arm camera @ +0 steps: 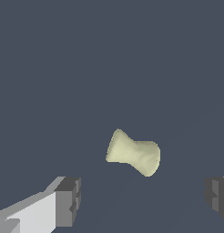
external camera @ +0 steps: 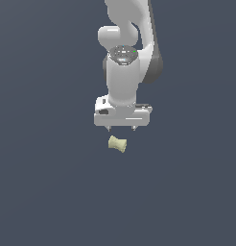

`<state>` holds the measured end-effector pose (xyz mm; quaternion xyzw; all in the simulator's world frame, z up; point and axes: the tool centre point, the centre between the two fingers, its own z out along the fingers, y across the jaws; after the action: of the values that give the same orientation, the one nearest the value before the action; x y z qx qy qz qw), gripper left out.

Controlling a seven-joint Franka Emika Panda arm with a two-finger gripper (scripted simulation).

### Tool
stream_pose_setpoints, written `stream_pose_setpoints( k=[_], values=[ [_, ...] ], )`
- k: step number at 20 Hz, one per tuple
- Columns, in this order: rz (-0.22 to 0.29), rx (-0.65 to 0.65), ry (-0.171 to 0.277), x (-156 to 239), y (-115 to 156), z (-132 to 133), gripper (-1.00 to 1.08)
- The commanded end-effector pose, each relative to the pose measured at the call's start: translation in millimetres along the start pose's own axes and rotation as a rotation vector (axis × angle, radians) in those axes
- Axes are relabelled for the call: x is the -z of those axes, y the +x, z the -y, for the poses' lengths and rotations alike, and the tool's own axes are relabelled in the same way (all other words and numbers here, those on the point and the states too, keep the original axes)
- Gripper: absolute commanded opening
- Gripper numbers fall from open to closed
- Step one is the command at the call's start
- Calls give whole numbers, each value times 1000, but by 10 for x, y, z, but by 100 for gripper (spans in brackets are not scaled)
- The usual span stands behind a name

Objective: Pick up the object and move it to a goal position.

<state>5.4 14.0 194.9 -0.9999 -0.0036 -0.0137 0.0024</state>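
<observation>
The gripper (external camera: 122, 129) was held with jaws spread wide directly above the object (external camera: 117, 144), which lay ungrasped on the surface near frame centre, presumably so that the fingers could straddle its narrow waist.

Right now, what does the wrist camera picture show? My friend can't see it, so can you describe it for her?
A small pale yellow spool, pinched in the middle with wider ends, lies tilted on a plain dark blue-grey surface. The open gripper is not touching it: one grey fingertip shows on one side and one at the picture's opposite edge.
</observation>
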Motion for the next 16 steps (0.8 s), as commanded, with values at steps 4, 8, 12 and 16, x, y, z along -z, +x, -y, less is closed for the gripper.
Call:
stream_pose_setpoints(
  k=[4, 8, 12, 16],
  values=[
    [-6, 6, -6, 53, 14, -41, 100],
    [-4, 15, -5, 36, 11, -37, 100],
    [-3, 46, -7, 12, 8, -45, 100],
    [-1, 99, -8, -34, 2, -55, 100]
  ],
)
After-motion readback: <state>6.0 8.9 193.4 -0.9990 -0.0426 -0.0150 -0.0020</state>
